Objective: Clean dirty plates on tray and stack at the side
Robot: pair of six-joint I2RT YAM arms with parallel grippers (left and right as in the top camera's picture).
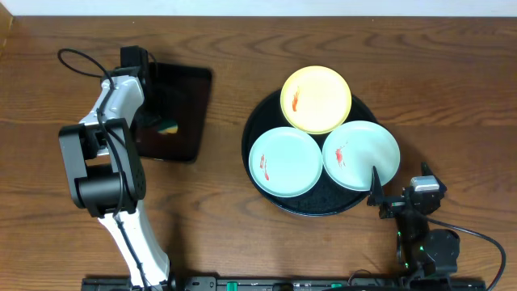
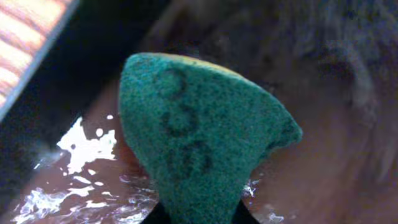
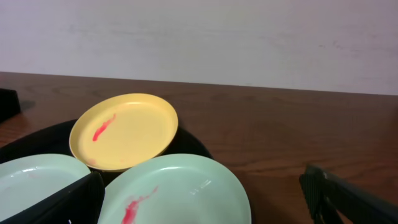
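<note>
The round black tray holds three plates. A pale yellow plate sits at the back and a mint plate at the front left. Another mint plate sits at the front right. Each has a red smear. My right gripper is open and empty at the right mint plate's near edge. In the right wrist view its fingers straddle that plate, with the yellow plate behind. My left gripper is shut on a green sponge far left of the tray.
A smaller rectangular black tray lies at the left under my left gripper. Its surface looks wet in the left wrist view. Bare wooden table lies to the right of the round tray and between the two trays.
</note>
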